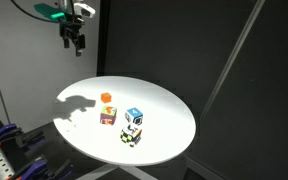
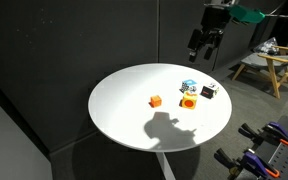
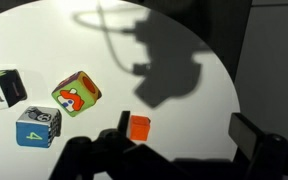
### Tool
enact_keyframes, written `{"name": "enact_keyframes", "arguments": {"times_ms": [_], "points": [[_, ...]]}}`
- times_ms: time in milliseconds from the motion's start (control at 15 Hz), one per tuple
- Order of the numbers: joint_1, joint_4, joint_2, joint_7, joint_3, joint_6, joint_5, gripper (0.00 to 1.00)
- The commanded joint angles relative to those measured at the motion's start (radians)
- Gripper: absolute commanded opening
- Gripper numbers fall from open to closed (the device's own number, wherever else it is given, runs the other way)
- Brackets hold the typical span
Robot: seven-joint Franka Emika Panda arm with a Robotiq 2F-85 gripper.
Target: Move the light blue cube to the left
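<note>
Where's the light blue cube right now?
In an exterior view, the light blue cube sits mid-table, beside the multicoloured cube and just behind the patterned cube.

A round white counter (image 1: 169, 118) fills the lower middle of an exterior view. Four small cubes lie directly on it in a loose cluster, none stacked. The light blue cube (image 1: 134, 116) sits near the centre of the counter, with the black, white and yellow-green patterned cube (image 1: 131, 136) just below it in the frame. To its left stands a multicoloured cube (image 1: 108, 117), and the small orange cube (image 1: 107, 97) lies just above that one. A dark shadow (image 1: 79, 103) falls across the counter's left part. In the wrist view the small orange cube lies apart from the other three.
</note>
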Motion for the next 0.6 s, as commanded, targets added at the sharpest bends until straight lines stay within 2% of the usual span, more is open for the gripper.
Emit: {"name": "enact_keyframes", "arguments": {"times_ms": [0,267,533], "points": [[-0.043,0.097,0.081,0.107,-0.014,0.014,-0.045,1.00],[-0.079,0.190,0.171,0.172,-0.039,0.025,-0.078,1.00],[-0.097,0.292,0.271,0.184,-0.075,0.010,-0.092,1.00]]}}
